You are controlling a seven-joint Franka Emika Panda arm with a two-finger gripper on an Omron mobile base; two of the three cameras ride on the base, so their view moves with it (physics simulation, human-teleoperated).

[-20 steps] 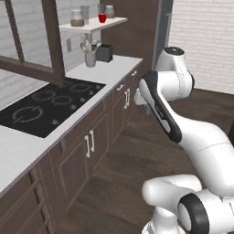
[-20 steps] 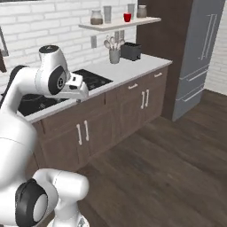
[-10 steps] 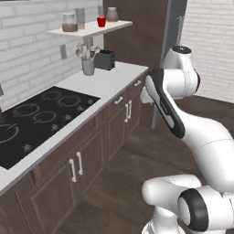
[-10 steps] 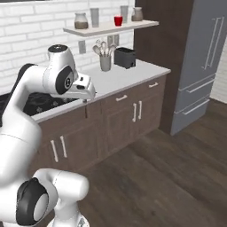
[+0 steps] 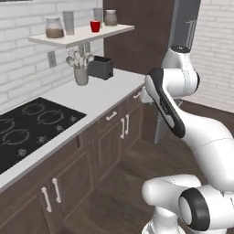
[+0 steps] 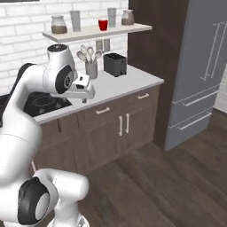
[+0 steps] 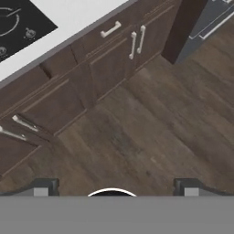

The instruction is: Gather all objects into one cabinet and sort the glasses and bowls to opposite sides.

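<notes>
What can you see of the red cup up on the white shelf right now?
The red cup is a short, glossy red cylinder standing upright on the white wall shelf, toward its right half. A tall grey tumbler stands just behind it and a brownish lidded jar to its right; whether either touches it is too small to tell. Its inside cannot be seen from here. Nothing holds it.

Bare wood floor (image 7: 137, 128) below jaws
</notes>
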